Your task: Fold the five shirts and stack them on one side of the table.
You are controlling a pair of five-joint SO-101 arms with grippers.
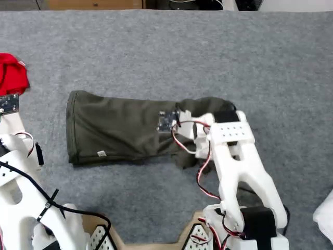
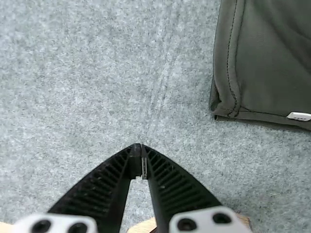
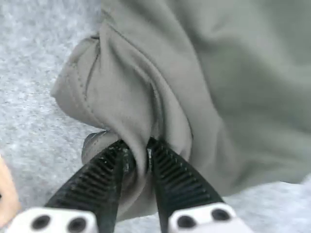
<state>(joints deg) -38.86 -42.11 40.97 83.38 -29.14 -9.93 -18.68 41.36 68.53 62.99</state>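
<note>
An olive-green shirt (image 1: 119, 127) lies partly folded across the middle of the grey table. My right gripper (image 3: 138, 148) is shut on a bunched fold of the olive shirt (image 3: 146, 92) at its right end, and the right arm (image 1: 234, 151) covers that end in the high view. My left gripper (image 2: 138, 158) is shut with nothing in it, hovering over bare felt beside the shirt's left hem corner (image 2: 228, 104). The left arm (image 1: 21, 177) stands at the table's front left. A red shirt (image 1: 11, 73) sits bunched at the far left edge.
The grey felt table (image 1: 208, 52) is bare behind the olive shirt. A white cloth (image 1: 325, 213) shows at the right edge. A small white tag (image 1: 101, 153) sits on the olive shirt's front hem.
</note>
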